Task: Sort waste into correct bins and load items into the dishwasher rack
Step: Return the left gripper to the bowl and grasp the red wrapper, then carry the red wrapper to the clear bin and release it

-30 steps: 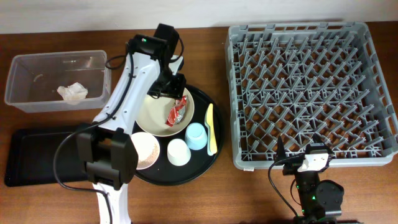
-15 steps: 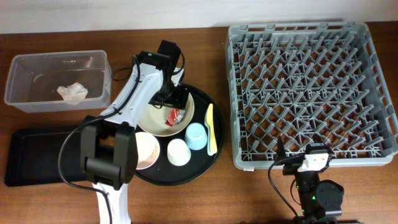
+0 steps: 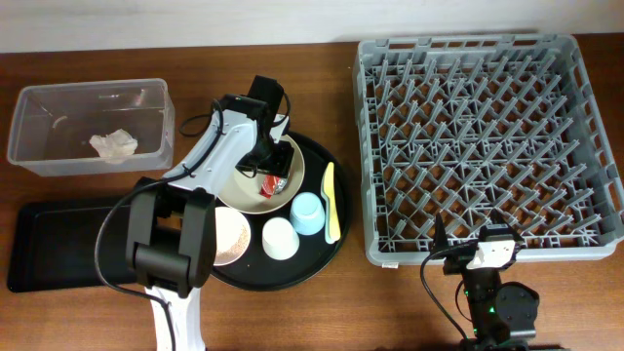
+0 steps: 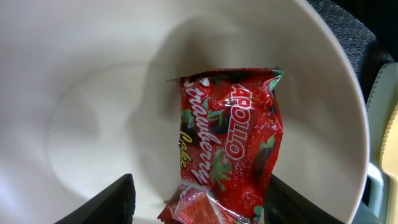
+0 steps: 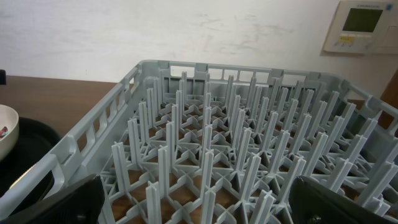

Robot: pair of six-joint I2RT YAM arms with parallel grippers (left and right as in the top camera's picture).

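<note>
Between the spread fingers (image 4: 113, 203) of the left pincer (image 4: 198, 208), a red wrapper (image 4: 231, 155) lies inside the cream bowl (image 4: 93, 87). Its lower end runs off the bottom edge of the wrist view, so contact with either finger cannot be told. Pincer closing, jaws partly open, one finger on each side of the wrapper, only the tips in frame. Past the right-hand finger, slivers of a yellow utensil (image 4: 392, 134) and a blue cup (image 4: 375, 186), both cut off by the frame edge. Seen from overhead, the pincer hides most of the wrapper, with a red scrap showing just beneath it. The left arm rises from its base at the table's near edge, arches over the round black tray (image 3: 317, 257) and tips steeply down into the bowl. The arm base covers part of the pink bowl (image 3: 230, 238); a white cup (image 3: 279, 238) stands just beside it. Well off to the pincer's left, a clear box (image 3: 39, 158) holds a white wrapper (image 3: 114, 144). A shallow black tray (image 3: 58, 244) lies nearer the base, its right end hidden behind the arm. Right pincer (image 3: 473, 240) released, jaws wide, low at the near edge of the grey rack (image 3: 468, 45), its arm folded and cut off at the bottom; its wrist view shows only finger tips in the lower corners and pegs ahead
</note>
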